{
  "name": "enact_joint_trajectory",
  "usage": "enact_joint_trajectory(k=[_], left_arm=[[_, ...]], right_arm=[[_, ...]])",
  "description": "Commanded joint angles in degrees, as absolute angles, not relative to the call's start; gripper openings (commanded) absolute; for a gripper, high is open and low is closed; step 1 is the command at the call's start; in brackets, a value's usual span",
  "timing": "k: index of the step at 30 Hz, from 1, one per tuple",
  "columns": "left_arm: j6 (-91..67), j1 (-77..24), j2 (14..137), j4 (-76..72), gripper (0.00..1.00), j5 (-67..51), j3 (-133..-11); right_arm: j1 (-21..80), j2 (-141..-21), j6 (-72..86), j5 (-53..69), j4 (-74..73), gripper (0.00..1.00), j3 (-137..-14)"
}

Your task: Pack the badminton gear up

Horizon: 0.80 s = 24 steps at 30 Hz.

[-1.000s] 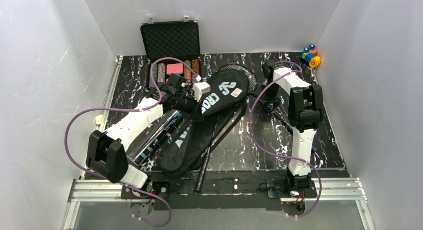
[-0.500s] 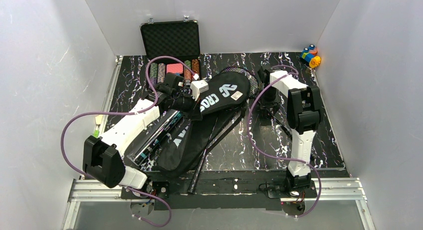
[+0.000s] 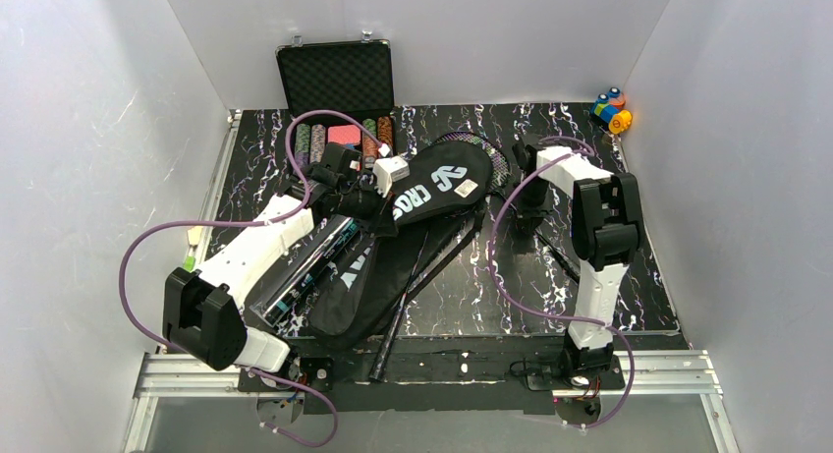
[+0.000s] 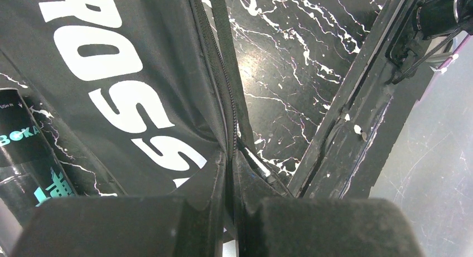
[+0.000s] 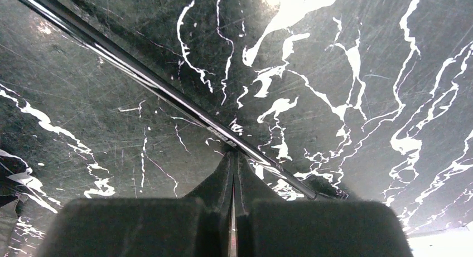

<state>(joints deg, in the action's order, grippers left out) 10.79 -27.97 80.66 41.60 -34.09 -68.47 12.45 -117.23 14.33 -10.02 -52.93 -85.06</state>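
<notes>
Pinching the bag (image 4: 111, 73) with my left gripper (image 4: 230, 159): jaws closed right down on the fabric edge by the zip, with the CROSSWAY lettering just left of the fingers. Bag lies diagonally across the middle of the table (image 3: 472, 286), wide end toward the far side, narrow end toward my bases. Tube (image 4: 22, 156) with teal print lies alongside the bag on its left, just clear of it, partly under my left arm in the top view.

Right gripper (image 5: 234, 156): jaws fully together, tips down at the table surface, to the right of the bag's wide end. A racket shaft (image 5: 156, 84) crosses diagonally right at the tips. Can't tell whether it's actually pinched or just lying against them.

Another racket handle (image 3: 391, 340) sticks out past the bag's narrow end, reaching the table's near edge. A netted racket head (image 3: 496, 158) shows from under the bag's wide end.

Poker chip case (image 3: 334, 80) stands open at the far edge, left of centre. Toy blocks (image 3: 611, 109) sit in the far right corner, well apart from the gear.
</notes>
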Motion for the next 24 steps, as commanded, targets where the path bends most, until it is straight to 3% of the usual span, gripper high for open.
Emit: enact_joint_trajectory(k=[1, 5, 8, 10, 14, 24], left_arm=[[10.19, -27.35, 77.26, 40.79, 0.0, -35.82, -70.75], [9.75, -27.12, 76.94, 40.99, 0.0, -35.94, -71.17], [9.52, -26.86, 76.16, 41.58, 0.0, -35.93, -72.22], [9.05, -26.45, 75.19, 41.74, 0.0, -35.77, -72.65], [7.38, -25.63, 73.1, 41.9, 0.0, -35.9, -72.42], [6.29, -25.22, 69.51, 44.81, 0.0, -36.21, -72.41]], right_arm=[[12.44, -113.14, 17.07, -9.72, -49.95, 0.01, -83.01], [11.69, -110.6, 18.17, -10.13, -48.75, 0.04, -82.31], [11.41, -107.76, 18.81, -8.83, -47.18, 0.34, -81.5], [11.43, -106.63, 18.52, -8.28, -46.65, 0.42, -81.55], [11.43, -107.83, 16.07, -8.41, -47.62, 0.49, -83.09], [11.47, -116.64, 12.18, -8.19, -50.92, 0.51, -89.84]])
